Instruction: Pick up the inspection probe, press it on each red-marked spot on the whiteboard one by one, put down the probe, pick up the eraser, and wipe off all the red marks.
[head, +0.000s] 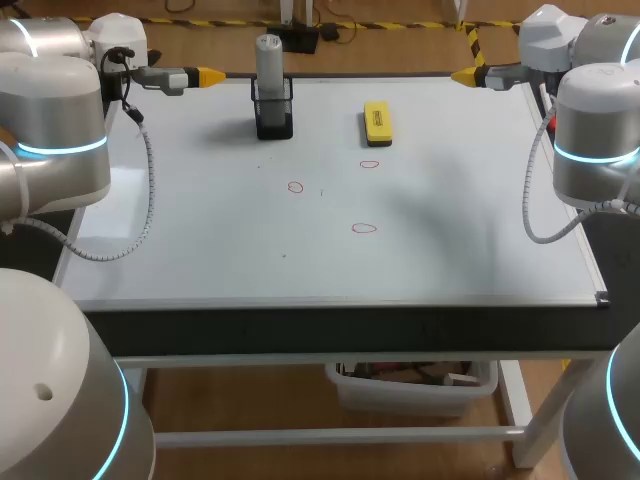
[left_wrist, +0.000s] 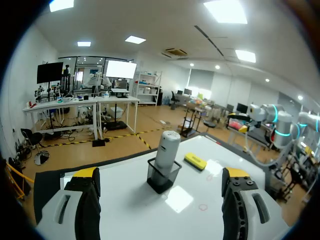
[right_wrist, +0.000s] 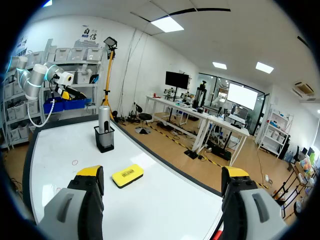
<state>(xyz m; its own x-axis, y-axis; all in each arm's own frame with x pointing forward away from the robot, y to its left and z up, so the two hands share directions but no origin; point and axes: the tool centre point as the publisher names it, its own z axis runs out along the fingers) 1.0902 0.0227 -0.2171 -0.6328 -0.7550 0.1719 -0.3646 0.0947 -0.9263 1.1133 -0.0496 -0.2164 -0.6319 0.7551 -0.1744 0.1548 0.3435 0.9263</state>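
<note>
Left fingers (left_wrist: 85, 197) and right fingers (right_wrist: 87, 197) stand wide open, empty; an off-centre grasp on the inspection probe (head: 268, 58) may topple its holder (head: 273, 115) beside the eraser (head: 377, 123)

The lower part of the grey cylindrical inspection probe (head: 268, 58) is hidden inside the black mesh holder (head: 273, 115), so its tip shows in no view. The three thin red ring marks (head: 295, 187) on the white board desk (head: 200, 250) are too small to tell whether their outlines close. The left wrist view shows two marks, faint, ahead of the left fingers (left_wrist: 86, 200), whose bases the picture's rim cuts off. The right fingers (right_wrist: 85, 200) are cut off the same way. Dark print on the yellow block eraser (right_wrist: 127, 175) is too small to read. The head view's edges crop both arms.
</note>
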